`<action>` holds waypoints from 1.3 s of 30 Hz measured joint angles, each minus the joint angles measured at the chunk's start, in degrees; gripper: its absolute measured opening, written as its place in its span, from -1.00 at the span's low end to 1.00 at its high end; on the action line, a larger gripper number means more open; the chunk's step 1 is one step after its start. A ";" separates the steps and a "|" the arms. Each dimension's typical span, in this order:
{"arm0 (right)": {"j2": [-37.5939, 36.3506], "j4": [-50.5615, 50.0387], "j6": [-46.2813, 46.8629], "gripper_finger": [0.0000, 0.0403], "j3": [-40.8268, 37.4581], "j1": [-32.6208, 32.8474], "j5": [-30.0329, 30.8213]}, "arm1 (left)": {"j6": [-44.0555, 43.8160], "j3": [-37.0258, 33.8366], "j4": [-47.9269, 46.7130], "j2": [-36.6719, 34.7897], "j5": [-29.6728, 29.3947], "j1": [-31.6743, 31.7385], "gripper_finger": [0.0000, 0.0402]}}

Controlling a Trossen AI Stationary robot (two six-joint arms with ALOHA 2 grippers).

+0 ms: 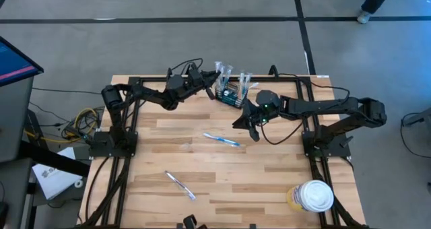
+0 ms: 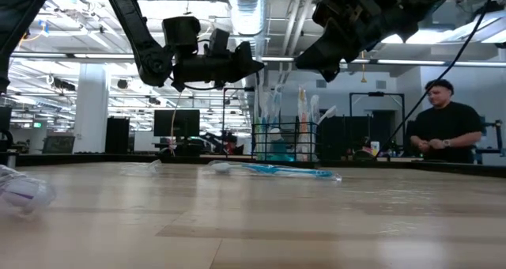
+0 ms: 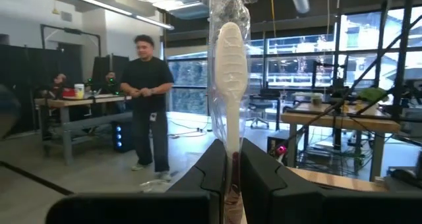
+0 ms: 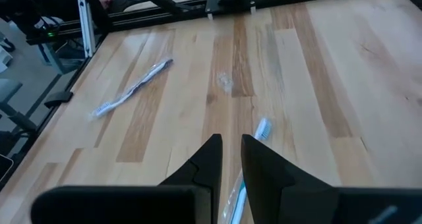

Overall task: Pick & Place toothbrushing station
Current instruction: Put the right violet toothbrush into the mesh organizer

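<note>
The black wire-mesh holder point(image 1: 229, 95) stands on its base at the table's far edge, with several wrapped toothbrushes upright in it; it also shows in the low view point(image 2: 283, 142). My left gripper point(image 1: 207, 81) is just left of it, shut on a white toothbrush in a clear wrapper point(image 3: 229, 66). My right gripper point(image 1: 252, 128) is shut and empty above the table, to the right of a blue toothbrush point(image 1: 222, 140) that lies flat and shows just beyond the fingers in the right wrist view point(image 4: 254, 145). My left gripper pinches the wrapped toothbrush between its two fingers on the handle below the head point(image 3: 232, 159). The fingers are level and come from the table's left. The brush stands upright, head up. My fingers hide its lower part, so I cannot tell whether it rests in the holder.
Another wrapped toothbrush point(image 1: 180, 186) lies near the table's front left. A round white-lidded yellowish tub point(image 1: 313, 195) stands at the front right corner. A person point(image 2: 447, 134) stands beyond the far edge. Bare wood lies between the two loose brushes.
</note>
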 joint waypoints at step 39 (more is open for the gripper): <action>0.00 0.54 -3.53 -0.76 0.02 0.06 -0.01 | -1.50 1.70 8.49 8.68 -7.14 -1.62 -0.92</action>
